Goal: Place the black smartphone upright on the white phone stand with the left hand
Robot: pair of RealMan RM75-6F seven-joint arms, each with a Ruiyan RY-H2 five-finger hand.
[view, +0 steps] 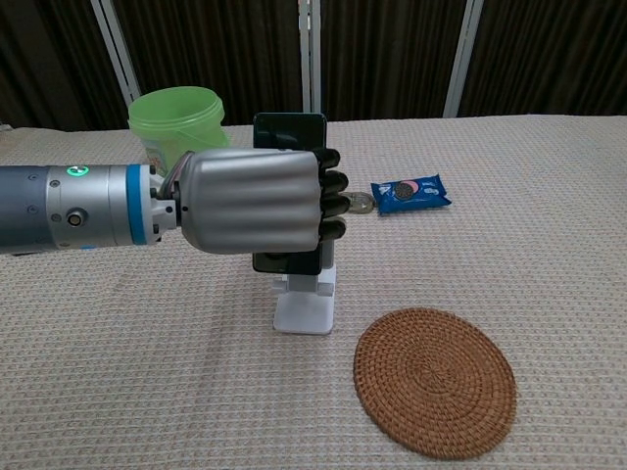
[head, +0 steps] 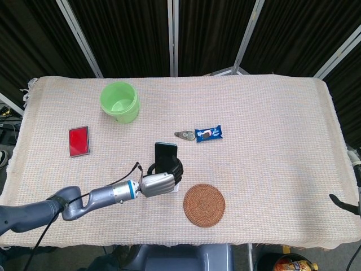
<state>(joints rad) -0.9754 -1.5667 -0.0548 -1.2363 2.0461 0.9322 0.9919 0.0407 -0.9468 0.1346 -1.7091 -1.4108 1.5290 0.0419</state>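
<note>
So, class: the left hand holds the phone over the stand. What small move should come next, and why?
Probably a short lowering. The left hand grips the phone upright, roughly in line with the stand, but its bottom edge looks just above the stand's ledge, so it should seat before release.
</note>
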